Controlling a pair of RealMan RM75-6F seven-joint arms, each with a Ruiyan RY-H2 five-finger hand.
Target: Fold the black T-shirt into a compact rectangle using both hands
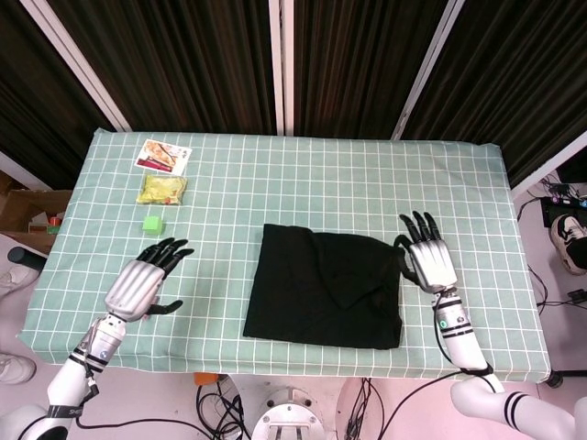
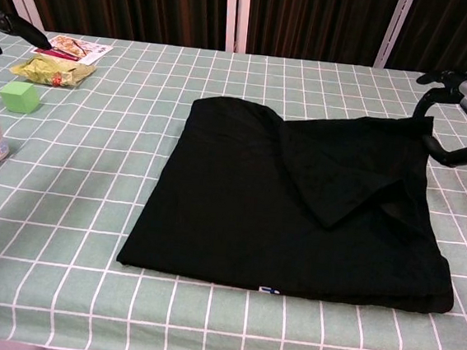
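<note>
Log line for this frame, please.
black T-shirt: folded, flat | right hand: holding shirt corner | left hand: open, apart
</note>
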